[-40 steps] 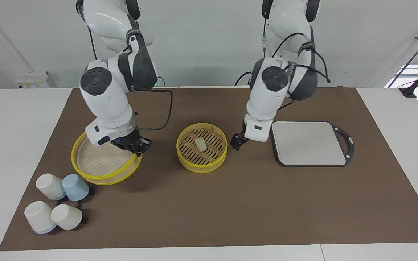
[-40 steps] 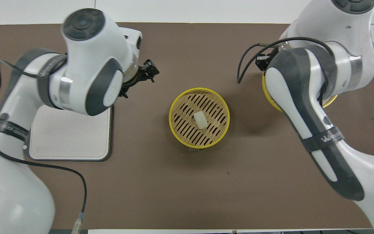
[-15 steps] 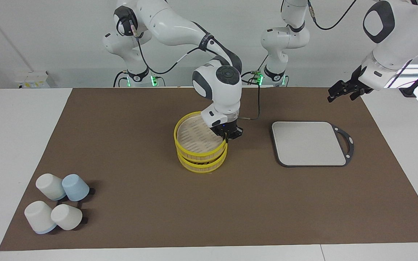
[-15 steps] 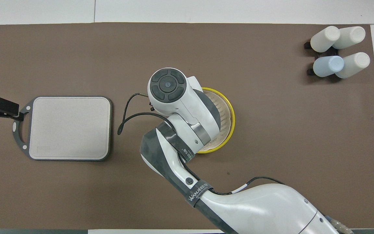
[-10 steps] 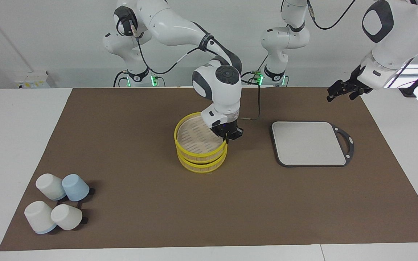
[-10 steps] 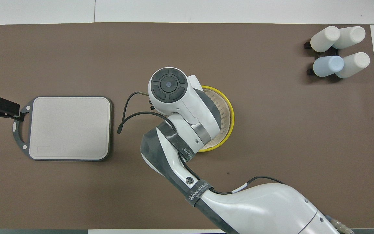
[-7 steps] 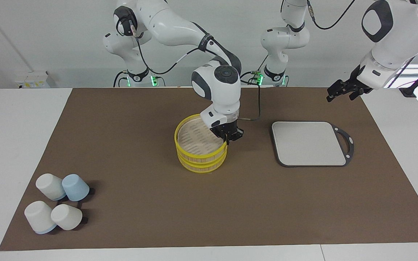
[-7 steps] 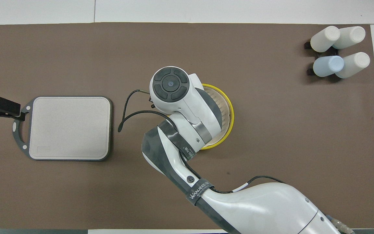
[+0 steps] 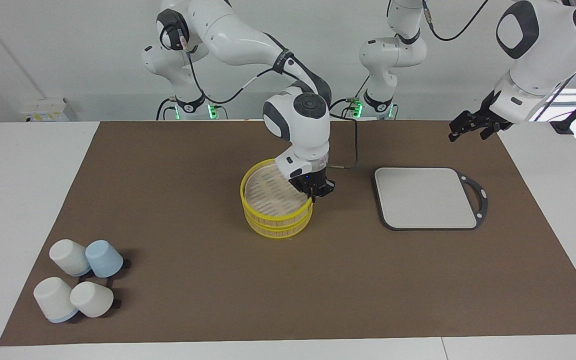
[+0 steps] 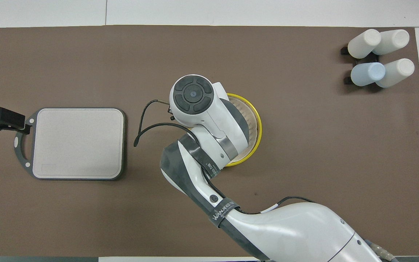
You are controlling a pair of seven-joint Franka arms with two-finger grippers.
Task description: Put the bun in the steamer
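Right at the steamer's (image 9: 276, 218) rim sits the right end effector (image 9: 314, 192).

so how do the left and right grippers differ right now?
The right gripper is low, at the yellow rim of the steamer mid-mat; the left gripper hangs high over the mat's edge near the grey board. The right arm is working; the left waits. Both are black two-finger grippers.

A grey board (image 9: 425, 197) is seen at three o'clock of the brown mat (image 9: 168, 165); four cups (image 9: 80, 285) are clustered at eight o'clock.
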